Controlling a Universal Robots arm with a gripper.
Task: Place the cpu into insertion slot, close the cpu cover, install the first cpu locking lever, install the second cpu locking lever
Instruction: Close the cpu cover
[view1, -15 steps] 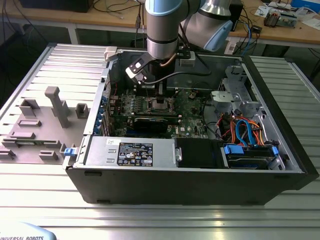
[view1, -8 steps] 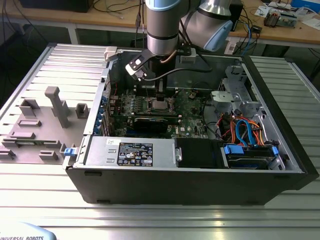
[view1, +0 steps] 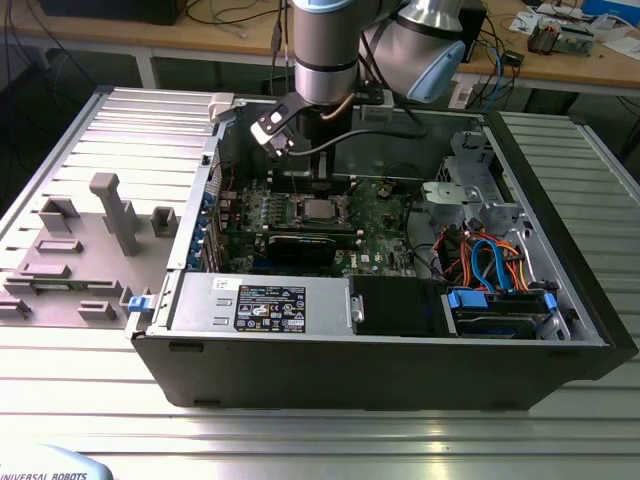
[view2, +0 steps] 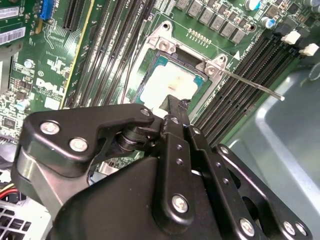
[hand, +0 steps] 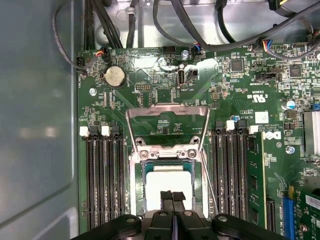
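Observation:
The cpu (hand: 169, 181) lies flat in the insertion slot (hand: 136, 186) on the green board, its pale silver top showing in both wrist views (view2: 170, 82). The cpu cover (hand: 167, 111) is swung open, its thin metal frame standing back behind the socket's hinge. One locking lever (view2: 250, 85) sticks out free from the socket's corner, and another thin lever (view2: 131, 60) runs along the opposite side. My gripper (hand: 173, 196) hangs just above the chip's near edge, fingers (view2: 176, 112) shut together with nothing between them. In the exterior view the gripper (view1: 322, 185) reaches down over the socket (view1: 320, 209).
Black memory slots (hand: 102, 180) flank the socket on both sides. The open computer case (view1: 560, 200) walls the board in, with cables (view1: 490, 260) and a drive bay on the exterior view's right. A power supply (view1: 260, 300) sits along the front, and grey fixtures (view1: 110, 210) stand outside at the left.

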